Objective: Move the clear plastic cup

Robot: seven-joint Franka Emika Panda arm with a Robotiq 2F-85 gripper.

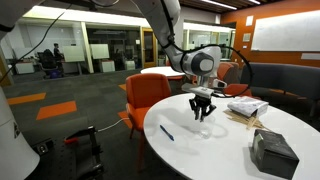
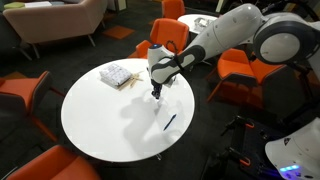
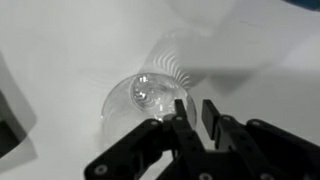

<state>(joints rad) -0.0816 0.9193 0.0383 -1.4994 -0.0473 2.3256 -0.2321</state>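
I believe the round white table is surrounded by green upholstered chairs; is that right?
Not quite: the upholstered chairs around the round white table are orange, not green, as both exterior views show.

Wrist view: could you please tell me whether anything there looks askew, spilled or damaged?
Nothing clearly stands out. The clear plastic cup sits right at the tips of the claw on the white table. It is too transparent to tell upright from tilted. No spill or crack shows.

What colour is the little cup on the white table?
The cup has no colour: it is see-through with whitish glints. The wrist view shows it best.
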